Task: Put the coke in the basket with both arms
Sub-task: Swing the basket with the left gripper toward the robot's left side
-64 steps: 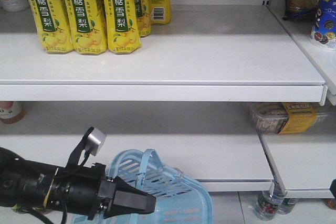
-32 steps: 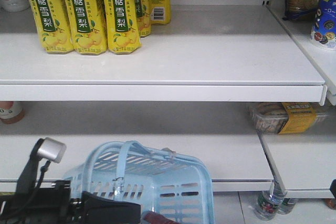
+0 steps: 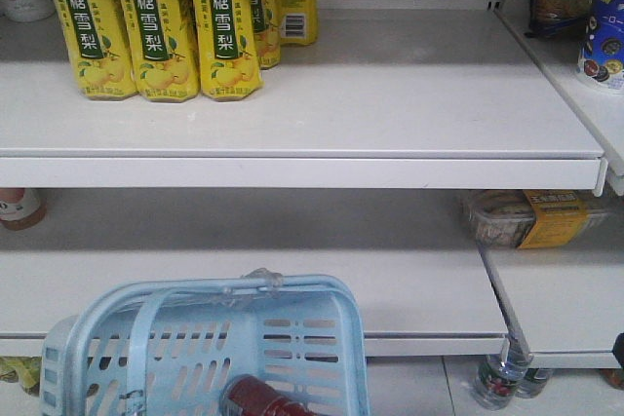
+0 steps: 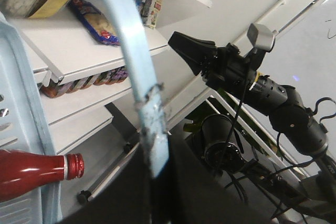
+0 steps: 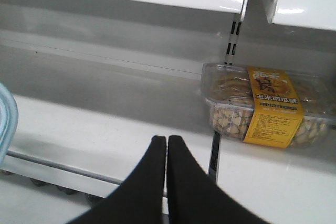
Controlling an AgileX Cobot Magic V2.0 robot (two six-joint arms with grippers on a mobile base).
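The light blue basket (image 3: 292, 338) hangs low in the front view, in front of the lower shelf. The coke (image 3: 261, 398) lies inside it, showing as a red shape near the bottom edge. In the left wrist view the coke (image 4: 31, 171) shows its red label and red cap beside the basket wall (image 4: 18, 108). My left gripper (image 4: 157, 166) is shut on the basket's thin loop handle (image 4: 131, 51), which runs up between the jaws. My right gripper (image 5: 167, 139) is shut with nothing in it and points at the lower shelf. It also appears as a black pointed right gripper (image 4: 181, 45) apart from the basket.
Yellow drink cartons (image 3: 156, 26) stand on the upper shelf. A clear snack box with a yellow label (image 5: 262, 106) sits on the lower shelf to the right. Bottles (image 3: 502, 377) stand on the floor under the shelf. The shelf edge (image 3: 292, 170) juts out above the basket.
The black arm has dropped out of the front view. The basket has swung left and nearer, levelling out, and the coke now shows inside it.
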